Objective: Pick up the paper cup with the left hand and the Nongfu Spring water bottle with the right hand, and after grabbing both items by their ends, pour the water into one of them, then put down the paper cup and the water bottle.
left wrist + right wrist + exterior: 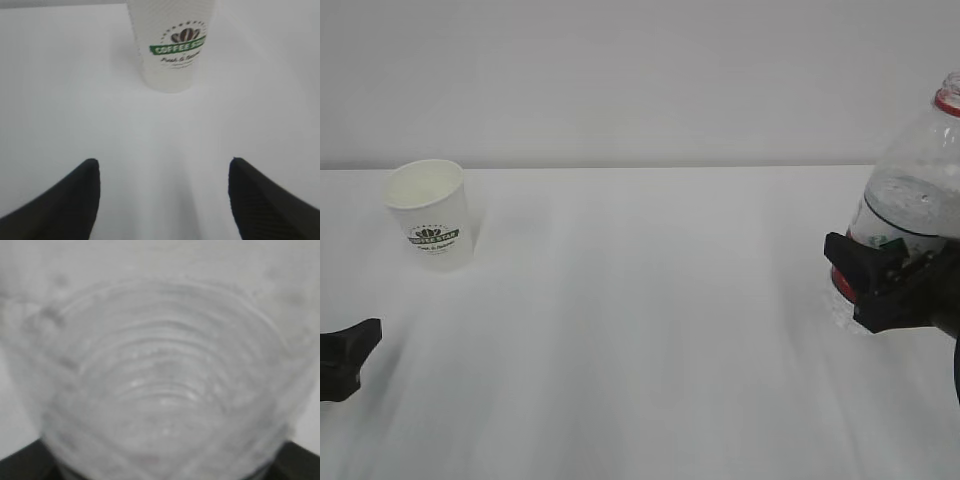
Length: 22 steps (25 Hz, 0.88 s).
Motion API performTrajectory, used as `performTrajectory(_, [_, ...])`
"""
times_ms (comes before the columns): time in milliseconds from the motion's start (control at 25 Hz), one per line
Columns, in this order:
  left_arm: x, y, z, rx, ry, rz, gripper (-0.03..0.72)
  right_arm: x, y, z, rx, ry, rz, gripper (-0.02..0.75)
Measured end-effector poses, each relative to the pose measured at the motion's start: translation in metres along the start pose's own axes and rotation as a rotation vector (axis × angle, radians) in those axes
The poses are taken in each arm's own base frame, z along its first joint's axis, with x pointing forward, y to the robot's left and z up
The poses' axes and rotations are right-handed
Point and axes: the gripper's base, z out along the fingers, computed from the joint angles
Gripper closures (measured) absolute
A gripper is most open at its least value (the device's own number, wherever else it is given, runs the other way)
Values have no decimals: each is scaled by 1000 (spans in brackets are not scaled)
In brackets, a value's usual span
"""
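Observation:
The white paper cup [430, 215] with a green logo stands upright at the back left of the table. In the left wrist view the paper cup [172, 45] is well ahead of my left gripper [162, 165], whose jaws stand wide apart over bare table. My left gripper [350, 358] sits low at the left edge, short of the cup. At the right, the clear Nongfu Spring water bottle [915, 190] leans slightly, with my right gripper [868, 285] shut around its lower body by the red label. The ribbed bottle [160, 380] fills the right wrist view. I cannot make out the water clearly.
The white table [650, 330] runs back to a plain pale wall. Nothing else stands between the cup and the bottle.

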Motion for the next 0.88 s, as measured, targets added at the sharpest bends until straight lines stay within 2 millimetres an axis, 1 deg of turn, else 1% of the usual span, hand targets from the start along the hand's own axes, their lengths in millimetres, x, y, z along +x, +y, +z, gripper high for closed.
performTrajectory(120, [0, 7, 2, -10, 4, -20, 100, 0, 0, 0, 0, 0, 0, 233])
performTrajectory(360, [-10, 21, 10, 11, -41, -49, 100, 0, 0, 0, 0, -2, 0, 233])
performTrajectory(680, [-31, 38, 25, 179, -111, -46, 101, -1, 0, 0, 0, -6, 0, 233])
performTrajectory(760, [-37, 40, 32, 232, -125, -12, 111, -1, 0, 0, 0, -6, 0, 234])
performTrajectory(880, [-44, 42, 40, 257, -144, 11, 139, -1, 0, 0, 0, -6, 0, 234])
